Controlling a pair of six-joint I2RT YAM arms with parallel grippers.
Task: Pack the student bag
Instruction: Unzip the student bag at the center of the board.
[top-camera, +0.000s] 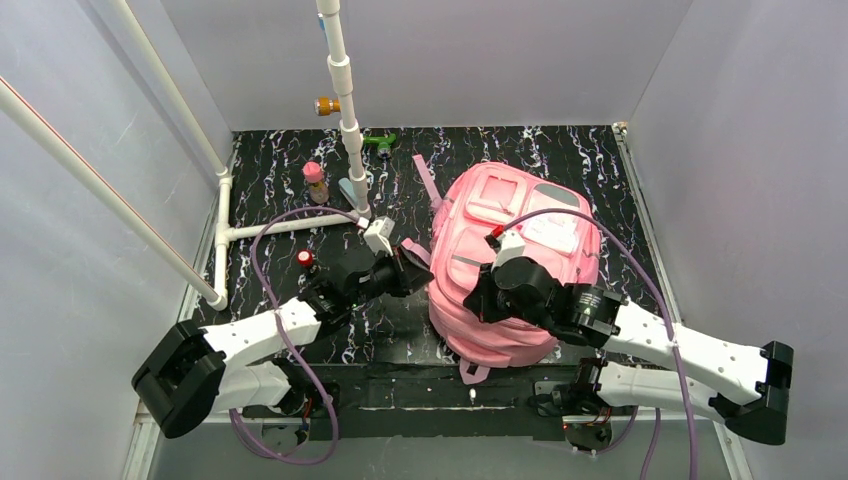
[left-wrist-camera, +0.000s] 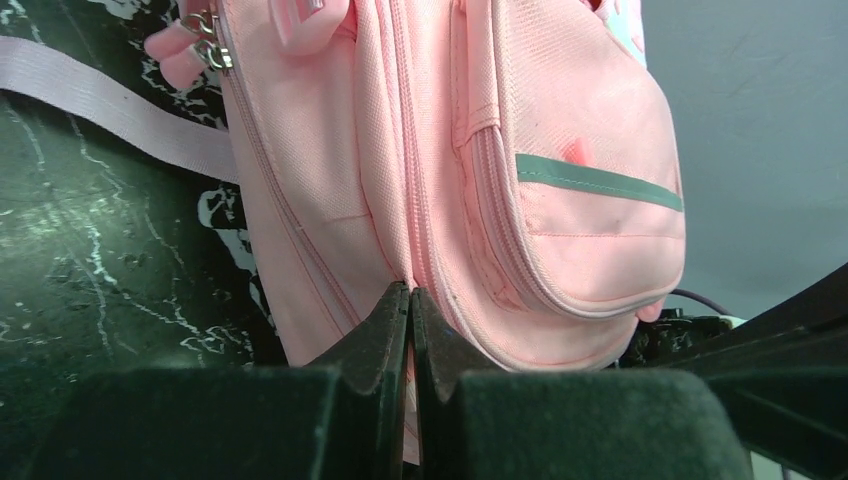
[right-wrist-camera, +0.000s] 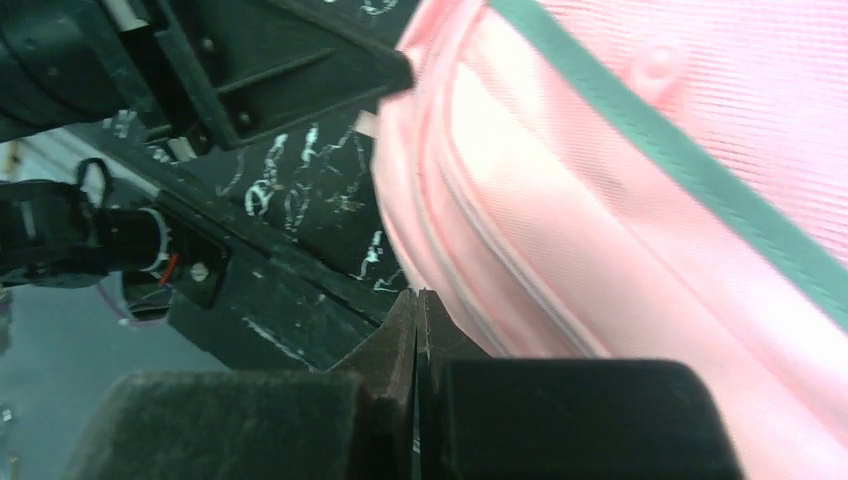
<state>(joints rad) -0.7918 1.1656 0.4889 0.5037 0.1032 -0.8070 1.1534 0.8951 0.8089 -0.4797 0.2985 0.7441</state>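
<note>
From above, we see the student bag lying flat just right of the white pipe stand. In the left wrist view, our left gripper has its jaws pressed together against the bag's side seam. In the right wrist view, our right gripper is likewise closed at the bag's edge.

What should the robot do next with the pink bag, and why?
Probably pull the left gripper gently along the zip line. Its fingers are shut on a fold of the student bag beside a zip, the pockets in view look closed, and the right gripper, also shut, sits at the bag's edge, where it may steady it. Nothing can go in until a pocket opens.
</note>
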